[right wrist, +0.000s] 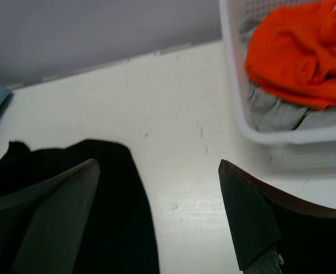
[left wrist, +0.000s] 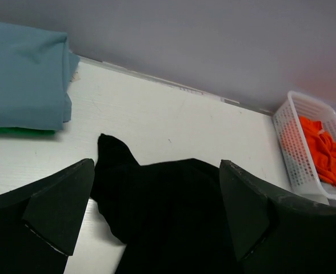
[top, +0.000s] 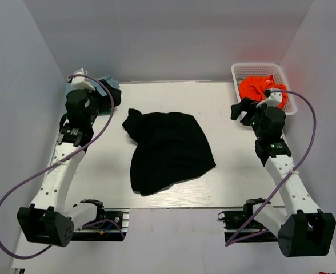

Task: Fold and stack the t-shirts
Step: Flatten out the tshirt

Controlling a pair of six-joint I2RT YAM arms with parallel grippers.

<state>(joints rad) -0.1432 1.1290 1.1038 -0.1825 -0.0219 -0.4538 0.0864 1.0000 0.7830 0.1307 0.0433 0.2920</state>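
A black t-shirt (top: 165, 151) lies spread out mostly flat at the middle of the table, also visible in the left wrist view (left wrist: 174, 217) and the right wrist view (right wrist: 111, 188). A folded light blue t-shirt (left wrist: 22, 74) rests on a green one (left wrist: 14, 132) at the far left corner (top: 108, 88). An orange t-shirt (top: 256, 88) sits bunched in the basket. My left gripper (top: 110, 98) hovers open beside the folded stack, with nothing between its fingers (left wrist: 156, 165). My right gripper (top: 240, 110) hovers open just left of the basket, empty (right wrist: 158, 165).
A white mesh basket (top: 265, 68) stands at the far right corner, seen also in the left wrist view (left wrist: 294, 148) and right wrist view (right wrist: 236, 85). A grey cloth (right wrist: 276, 111) lies under the orange shirt. Grey walls enclose the table on three sides.
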